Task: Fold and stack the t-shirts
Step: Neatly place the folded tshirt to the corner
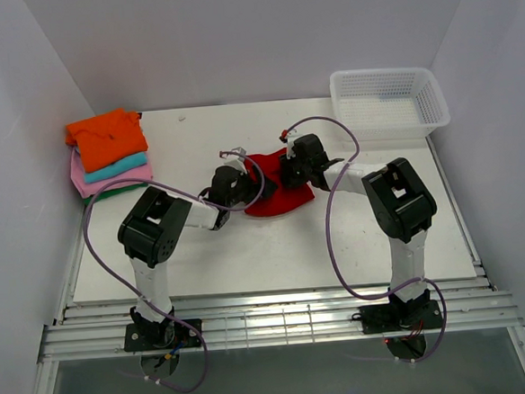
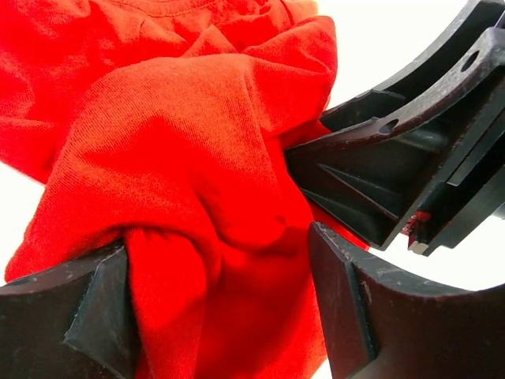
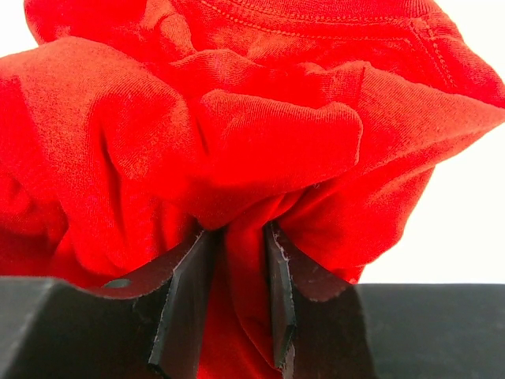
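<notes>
A bright red t-shirt (image 1: 276, 199) lies bunched in the middle of the white table (image 1: 275, 250), with both grippers on it. My right gripper (image 1: 294, 173) is shut on a pinched fold of the red cloth (image 3: 260, 134), which runs down between its two pads (image 3: 241, 237). At the shirt's left side, my left gripper (image 1: 242, 186) has its jaws standing wide. A thick bunch of red cloth (image 2: 173, 142) lies between them (image 2: 217, 253); it presses on the left finger and stands slightly off the right one. Folded orange (image 1: 105, 136), teal (image 1: 118, 165) and pink (image 1: 108, 182) t-shirts are stacked at the back left.
A white mesh basket (image 1: 388, 103) stands at the back right corner. A dark green edge (image 1: 94, 199) shows under the stack. White walls close in the table on three sides. Purple cables loop from both arms over the table's near part.
</notes>
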Action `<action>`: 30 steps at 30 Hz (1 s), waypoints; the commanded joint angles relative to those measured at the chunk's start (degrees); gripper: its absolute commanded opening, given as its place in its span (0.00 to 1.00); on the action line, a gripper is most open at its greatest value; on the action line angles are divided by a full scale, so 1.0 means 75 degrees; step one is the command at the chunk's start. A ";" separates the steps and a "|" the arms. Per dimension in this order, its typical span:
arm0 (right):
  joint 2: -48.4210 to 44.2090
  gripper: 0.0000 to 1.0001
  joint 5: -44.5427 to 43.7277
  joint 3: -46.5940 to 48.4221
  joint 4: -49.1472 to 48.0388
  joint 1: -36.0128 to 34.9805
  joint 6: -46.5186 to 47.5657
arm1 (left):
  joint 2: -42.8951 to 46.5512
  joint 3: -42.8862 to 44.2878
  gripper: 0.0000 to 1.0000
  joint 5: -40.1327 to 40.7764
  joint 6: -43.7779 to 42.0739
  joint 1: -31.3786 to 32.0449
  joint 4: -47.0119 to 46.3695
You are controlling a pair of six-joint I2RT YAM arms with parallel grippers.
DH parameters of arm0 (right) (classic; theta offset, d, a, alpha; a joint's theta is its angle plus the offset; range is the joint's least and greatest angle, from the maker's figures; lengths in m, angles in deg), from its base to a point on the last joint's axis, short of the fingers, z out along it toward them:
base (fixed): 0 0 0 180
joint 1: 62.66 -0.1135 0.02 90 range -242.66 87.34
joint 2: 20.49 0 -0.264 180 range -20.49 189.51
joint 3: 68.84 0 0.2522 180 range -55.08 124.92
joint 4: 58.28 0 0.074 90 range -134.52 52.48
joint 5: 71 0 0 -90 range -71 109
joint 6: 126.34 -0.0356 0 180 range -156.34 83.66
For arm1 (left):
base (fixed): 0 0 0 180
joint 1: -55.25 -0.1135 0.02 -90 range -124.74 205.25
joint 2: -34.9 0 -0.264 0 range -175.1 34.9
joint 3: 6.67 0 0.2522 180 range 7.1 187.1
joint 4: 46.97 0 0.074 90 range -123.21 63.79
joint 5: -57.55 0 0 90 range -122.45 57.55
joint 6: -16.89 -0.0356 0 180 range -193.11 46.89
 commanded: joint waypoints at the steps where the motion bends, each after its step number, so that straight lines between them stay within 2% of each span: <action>1: 0.0296 0.37 0.0151 -0.0078 0.0303 -0.0084 -0.0097 | -0.0166 -0.0088 0.82 -0.0553 0.0308 0.0015 0.0146; 4: 0.0284 0.37 0.0139 -0.0090 0.0304 -0.0072 -0.0085 | -0.0271 -0.0123 0.83 -0.0729 0.0460 0.0003 -0.0053; 5: 0.0273 0.37 0.0139 -0.0090 0.0327 -0.0084 -0.0073 | -0.0307 -0.0158 0.89 -0.0787 0.0495 0.0003 -0.0112; 6: 0.0273 0.37 0.0139 -0.0090 0.0327 -0.0072 -0.0085 | -0.0318 -0.0170 0.91 -0.0869 0.0530 -0.0009 -0.0171; 15: 0.0179 0.37 0.0139 -0.0172 0.0339 -0.0072 -0.0073 | -0.0904 0.0063 0.91 -0.1210 0.0858 -0.0067 -0.0453; 25: 0.0050 0.37 0.0151 -0.0277 0.0327 -0.0072 -0.0073 | -0.1396 0.0649 0.89 -0.0999 0.0754 -0.0067 0.0390; 28: 0.0050 0.37 0.0174 -0.0313 0.0304 -0.0072 -0.0108 | -0.1408 0.0732 0.73 -0.0987 0.0706 -0.0067 0.0543; 29: 0.0050 0.37 0.0174 -0.0324 0.0304 -0.0072 -0.0097 | -0.1385 0.0732 0.58 -0.0964 0.0695 -0.0067 0.0578; 30: 0.0038 0.37 0.0174 -0.0324 0.0304 -0.0072 -0.0097 | -0.1397 0.0743 0.52 -0.0963 0.0671 -0.0067 0.0660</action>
